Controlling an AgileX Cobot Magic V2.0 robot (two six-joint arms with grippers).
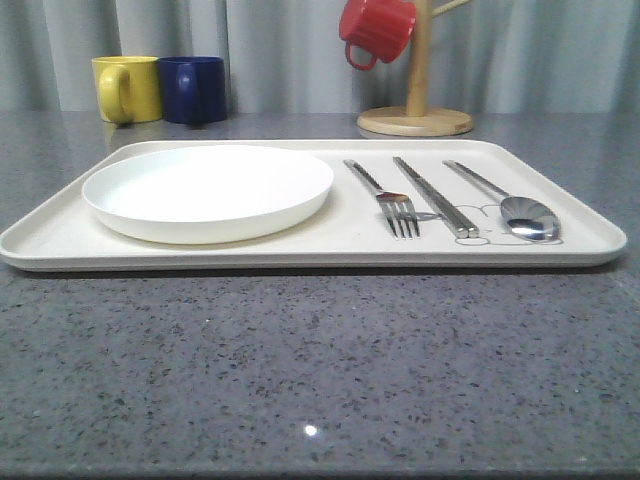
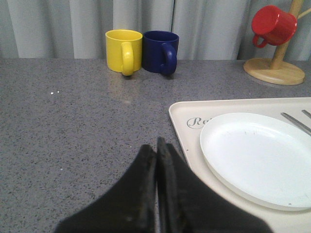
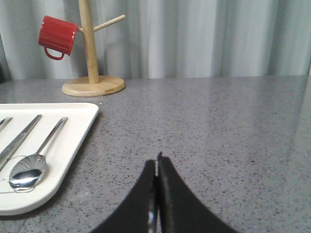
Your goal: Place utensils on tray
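Cream tray (image 1: 330, 235) on grey table (image 1: 300, 370) holding white plate (image 1: 208, 190), fork (image 1: 385, 197), knife (image 1: 435, 195), spoon (image 1: 505, 200) side by side, yellow mug (image 1: 127, 88), navy mug (image 1: 194, 89), red mug (image 1: 376, 30) on wooden stand (image 1: 416, 115) behind, left gripper (image 2: 156, 145) and right gripper (image 3: 157, 162) closed, empty, over bare table beside tray.

a staged kitchen-like test setup: grey speckled tabletop (image 1: 300, 380), plain grey curtain (image 1: 280, 50) behind, mugs (image 1: 160, 90) and a wooden mug stand (image 1: 416, 100).

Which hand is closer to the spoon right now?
Right. The right hand, shut and empty, sits off the tray's edge beside the spoon. The left hand, also shut, is past the plate.
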